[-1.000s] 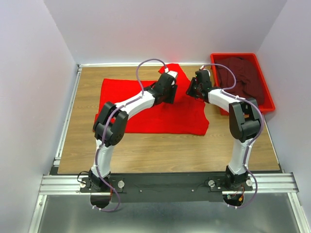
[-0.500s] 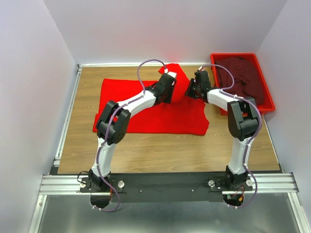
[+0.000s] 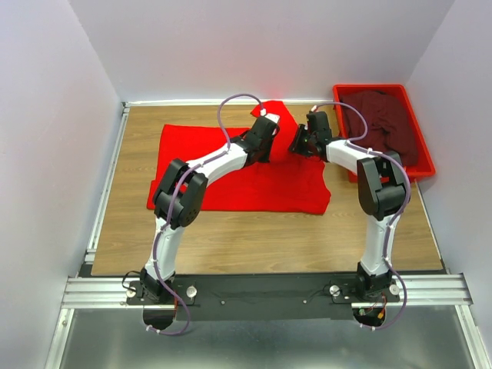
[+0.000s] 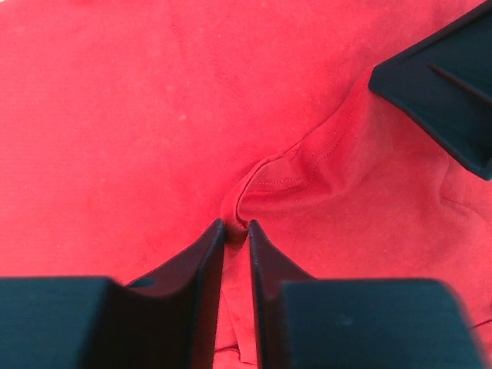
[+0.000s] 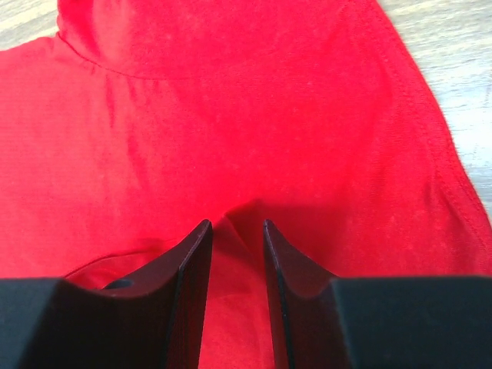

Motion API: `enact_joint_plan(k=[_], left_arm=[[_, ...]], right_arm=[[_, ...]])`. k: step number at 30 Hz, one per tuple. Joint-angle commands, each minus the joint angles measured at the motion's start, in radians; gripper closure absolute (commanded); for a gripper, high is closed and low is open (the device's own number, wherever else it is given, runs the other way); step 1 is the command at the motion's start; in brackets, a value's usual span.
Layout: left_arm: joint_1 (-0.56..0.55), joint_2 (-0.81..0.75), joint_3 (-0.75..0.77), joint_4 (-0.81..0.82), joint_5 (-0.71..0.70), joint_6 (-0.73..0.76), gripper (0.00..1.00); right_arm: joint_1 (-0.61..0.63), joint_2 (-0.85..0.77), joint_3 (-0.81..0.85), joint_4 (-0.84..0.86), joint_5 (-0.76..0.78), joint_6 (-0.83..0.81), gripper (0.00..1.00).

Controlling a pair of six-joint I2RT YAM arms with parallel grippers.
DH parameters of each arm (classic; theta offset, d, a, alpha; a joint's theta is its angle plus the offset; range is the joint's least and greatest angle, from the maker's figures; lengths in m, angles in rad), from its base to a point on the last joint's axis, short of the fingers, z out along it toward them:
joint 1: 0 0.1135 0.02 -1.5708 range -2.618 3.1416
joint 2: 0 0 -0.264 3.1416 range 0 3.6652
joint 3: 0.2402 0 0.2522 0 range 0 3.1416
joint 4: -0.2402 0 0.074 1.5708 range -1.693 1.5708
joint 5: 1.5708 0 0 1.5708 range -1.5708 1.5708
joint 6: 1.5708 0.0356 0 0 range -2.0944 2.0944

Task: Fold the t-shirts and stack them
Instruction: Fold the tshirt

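Note:
The bright red t-shirt (image 3: 223, 165) lies spread on the wooden table, with a sleeve reaching the back edge. My left gripper (image 3: 270, 153) is down on the shirt's upper middle. In the left wrist view its jaws (image 4: 235, 224) are shut on a small ridge of red cloth by a stitched seam (image 4: 300, 165). My right gripper (image 3: 295, 145) is close beside it. Its jaws (image 5: 234, 224) are nearly together around a raised fold of the same shirt (image 5: 254, 115). The dark maroon t-shirt (image 3: 384, 123) lies crumpled in the tray.
The rigid red plastic tray (image 3: 421, 164) stands at the back right of the table (image 3: 254, 231). White walls close in the back and both sides. One finger of the right gripper (image 4: 442, 84) shows at the upper right of the left wrist view.
The right gripper has shifted slightly left, closer to the left gripper. The left wrist has sunk a little as its jaws closed. The shirt's outline is much the same.

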Motion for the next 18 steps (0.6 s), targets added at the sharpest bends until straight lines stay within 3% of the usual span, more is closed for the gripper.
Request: enact_joint_plan(k=[1, 7, 13, 18], left_arm=[[-0.002, 0.019, 0.028, 0.012, -0.019, 0.010, 0.80], [-0.002, 0.000, -0.006, 0.033, -0.019, 0.010, 0.91], [-0.002, -0.018, -0.041, 0.056, -0.018, 0.010, 0.98], [-0.002, -0.033, -0.066, 0.067, -0.028, 0.004, 1.00]], right_arm=[[0.003, 0.031, 0.033, 0.004, -0.046, -0.005, 0.60], [0.003, 0.034, 0.037, 0.004, -0.061, -0.002, 0.62], [0.003, 0.020, 0.028, 0.004, -0.067, -0.002, 0.75], [0.002, -0.003, 0.018, 0.006, -0.061, -0.002, 0.94]])
